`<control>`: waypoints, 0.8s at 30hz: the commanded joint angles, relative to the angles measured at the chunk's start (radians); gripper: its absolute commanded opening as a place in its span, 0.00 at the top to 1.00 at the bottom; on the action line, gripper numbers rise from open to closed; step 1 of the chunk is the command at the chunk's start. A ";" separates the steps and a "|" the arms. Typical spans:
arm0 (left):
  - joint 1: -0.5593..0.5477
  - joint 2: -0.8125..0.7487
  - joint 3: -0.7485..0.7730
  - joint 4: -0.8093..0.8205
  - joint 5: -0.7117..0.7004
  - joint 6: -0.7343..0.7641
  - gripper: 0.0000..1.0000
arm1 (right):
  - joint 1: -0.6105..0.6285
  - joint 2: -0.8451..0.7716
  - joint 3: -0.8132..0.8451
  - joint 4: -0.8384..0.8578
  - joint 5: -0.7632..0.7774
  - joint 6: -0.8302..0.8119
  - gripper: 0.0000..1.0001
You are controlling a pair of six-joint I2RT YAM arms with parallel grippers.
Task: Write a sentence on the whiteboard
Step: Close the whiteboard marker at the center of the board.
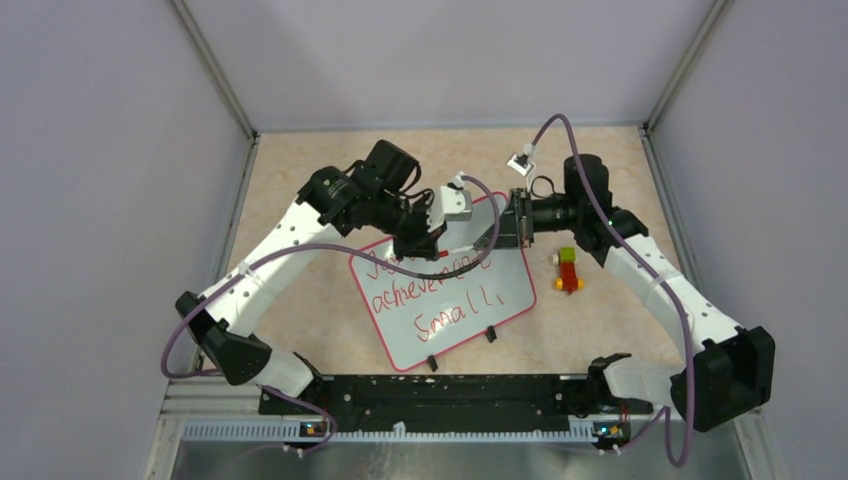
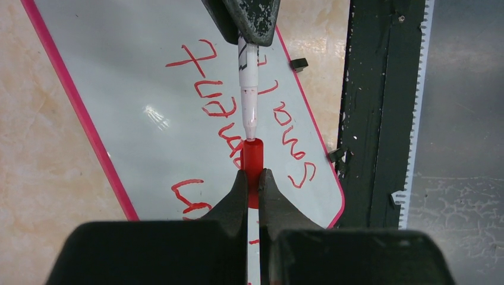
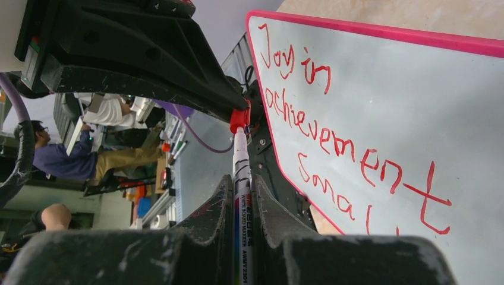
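Observation:
The whiteboard [image 1: 500,290] lies flat mid-table, with a pink-red frame and black legs. The red sentence [image 1: 435,290] reads "Joy in achievement Small" in the right wrist view [image 3: 333,139]. My left gripper [image 1: 436,249] hovers over the board's far part, shut on a red marker cap [image 2: 252,160]. My right gripper [image 1: 501,235] faces it, shut on a white whiteboard marker [image 3: 242,178]. The marker's tip [image 2: 250,132] sits at the cap's mouth. In the right wrist view the cap [image 3: 239,118] meets the marker's end under my left gripper.
A small toy of yellow, red and green blocks [image 1: 567,270] lies right of the board. A black rail [image 1: 440,395] runs along the near edge in front of the arm bases. Grey walls close in the left, right and back sides.

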 commanded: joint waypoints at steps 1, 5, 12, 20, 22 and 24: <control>-0.029 0.027 0.050 0.036 0.008 -0.017 1.00 | 0.029 0.020 0.026 0.001 0.017 -0.030 1.00; -0.049 0.039 0.052 0.049 -0.022 -0.018 1.00 | 0.042 0.030 0.026 -0.019 0.035 -0.051 1.00; -0.063 0.059 0.068 0.083 -0.029 -0.048 1.00 | 0.071 0.062 0.032 -0.038 0.060 -0.080 1.00; -0.073 0.073 0.057 0.190 -0.004 -0.104 1.00 | 0.093 0.083 -0.004 0.048 0.044 -0.037 1.00; -0.073 0.069 0.058 0.235 0.002 -0.128 1.00 | 0.093 0.088 -0.011 0.065 0.038 -0.029 1.00; -0.073 0.070 0.070 0.271 0.011 -0.148 1.00 | 0.094 0.089 -0.017 0.074 0.036 -0.026 1.00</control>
